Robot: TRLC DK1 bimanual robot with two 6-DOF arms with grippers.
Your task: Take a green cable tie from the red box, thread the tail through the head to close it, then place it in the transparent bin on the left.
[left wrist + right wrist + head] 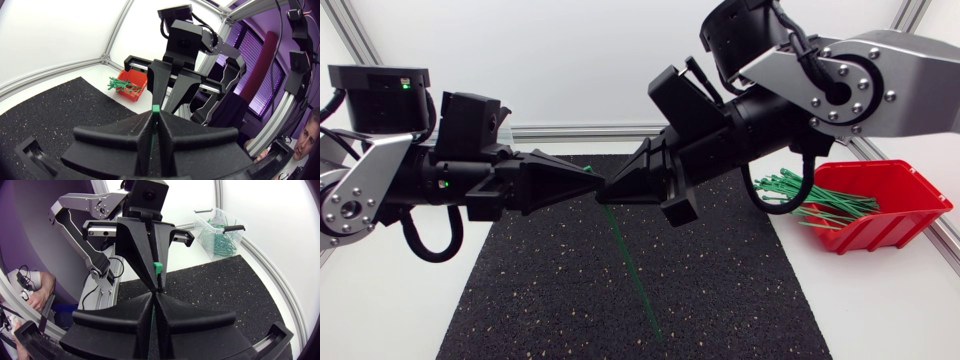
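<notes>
The thin green plastic cable tie (632, 265) is out of the red plastic box (910, 218) and held above the black speckled mat (720, 290), its strap hanging straight and apparently unthreaded. The left gripper (590, 184) and right gripper (613, 190) meet tip to tip, both clamped on its upper end. Threading, closing and delivery to the transparent plastic bin (202, 224) appear to remain.

Unclosed green cable tie (630, 268), head in left pincer (599, 184), tail down
</notes>
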